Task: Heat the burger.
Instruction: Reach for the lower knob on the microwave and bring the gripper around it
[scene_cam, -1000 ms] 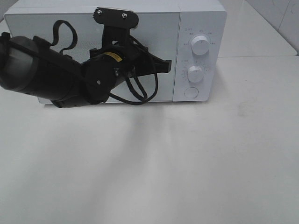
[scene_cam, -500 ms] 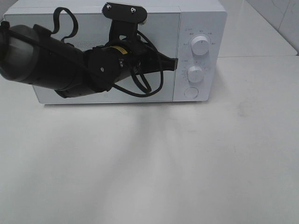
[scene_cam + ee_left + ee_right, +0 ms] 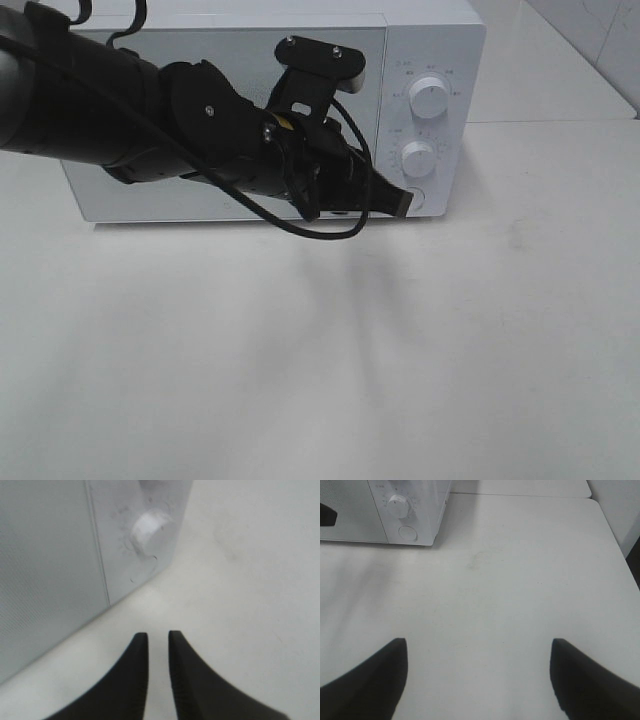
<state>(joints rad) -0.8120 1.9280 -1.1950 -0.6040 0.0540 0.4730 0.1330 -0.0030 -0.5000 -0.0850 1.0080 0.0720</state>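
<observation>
The burger is out of view in every frame. A white microwave [image 3: 455,60] stands at the back of the table with its door shut. My left gripper [image 3: 400,203] reaches across the door, and its tip sits at the round button [image 3: 414,199] low on the control panel. In the left wrist view the left gripper [image 3: 158,635] has a narrow gap between its fingers and nothing in it, with the microwave [image 3: 50,555] and a white knob [image 3: 150,527] just ahead. My right gripper [image 3: 477,642] stands wide open over bare table, holding nothing.
Two white knobs [image 3: 428,97] [image 3: 418,158] sit above the button on the panel. The white table [image 3: 400,350] spreads in front of the microwave and to its right. The right wrist view shows the microwave [image 3: 355,525] far off and the table's far edge [image 3: 600,510].
My left arm has swung right and down across the microwave door, from the door's right edge to the round button. Its fingers have parted slightly. The right gripper has not changed.
</observation>
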